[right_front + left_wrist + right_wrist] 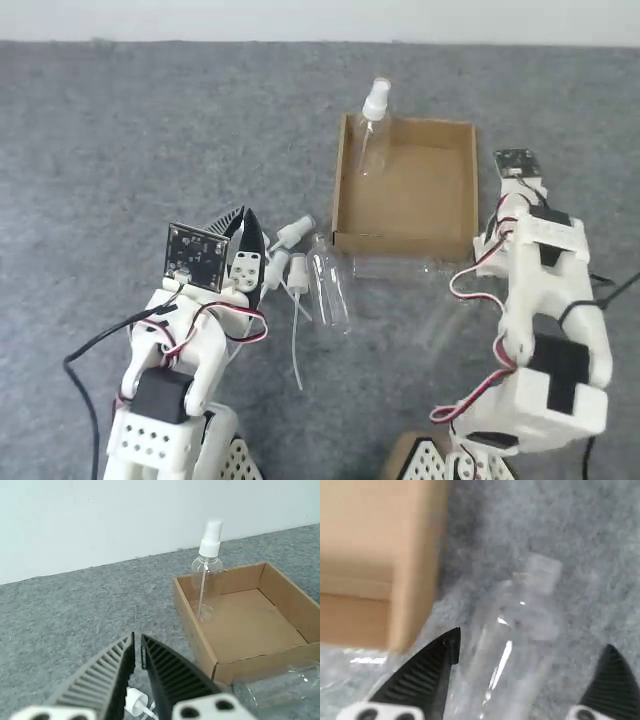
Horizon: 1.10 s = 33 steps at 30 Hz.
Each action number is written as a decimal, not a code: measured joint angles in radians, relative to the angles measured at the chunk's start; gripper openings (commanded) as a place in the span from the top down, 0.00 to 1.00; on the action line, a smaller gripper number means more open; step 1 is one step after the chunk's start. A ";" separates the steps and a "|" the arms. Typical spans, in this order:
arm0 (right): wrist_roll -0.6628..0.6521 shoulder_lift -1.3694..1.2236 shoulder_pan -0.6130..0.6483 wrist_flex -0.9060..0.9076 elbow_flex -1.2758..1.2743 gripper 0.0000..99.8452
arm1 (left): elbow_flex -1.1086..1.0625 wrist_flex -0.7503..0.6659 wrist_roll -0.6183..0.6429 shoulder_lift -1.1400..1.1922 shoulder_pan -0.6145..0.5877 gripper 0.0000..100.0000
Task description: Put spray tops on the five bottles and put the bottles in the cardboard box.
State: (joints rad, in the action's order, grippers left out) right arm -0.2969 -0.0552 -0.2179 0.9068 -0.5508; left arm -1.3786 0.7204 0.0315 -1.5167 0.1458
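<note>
**On the Grey Carpet: One Bottle Boxed, a Second Straddled**

In the far left corner of the shallow brown cardboard box (430,190), one clear plastic bottle fitted with a white spray top (373,125) is seen standing upright. Just in front of the box, on the grey carpeted table (120,130), a clear uncapped bottle (329,288) is laid on its side. Loose white spray tops with long dip tubes (297,272) are scattered just beside it. Further clear bottles are made out faintly along the box's near wall, though their number cannot be told.

The left gripper (138,652) is held above the loose tops with its jaws drawn to a narrow slit, and nothing is gripped. The right gripper (532,641) is spread wide and set astride another clear bottle without a top (505,630), which lies beside the box's near corner. That bottle is not yet clasped.

The capping of a second bottle is judged to be the step in hand. A square closing of the right jaws on the round, smooth body is called for next, after which the bottle would need to be stood up with its neck exposed. The left jaws would have to be opened before a top can be taken. The long tube would then have to be threaded into the neck.
</note>
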 measured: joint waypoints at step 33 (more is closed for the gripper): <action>-0.534 -0.017 -0.407 0.046 0.002 0.70 | 0.000 0.000 0.000 0.003 0.000 0.99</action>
State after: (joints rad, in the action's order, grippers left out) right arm -0.8309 -0.0721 -0.6245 0.9528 -0.5493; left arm -1.3786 0.7204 0.0315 -1.5136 0.1458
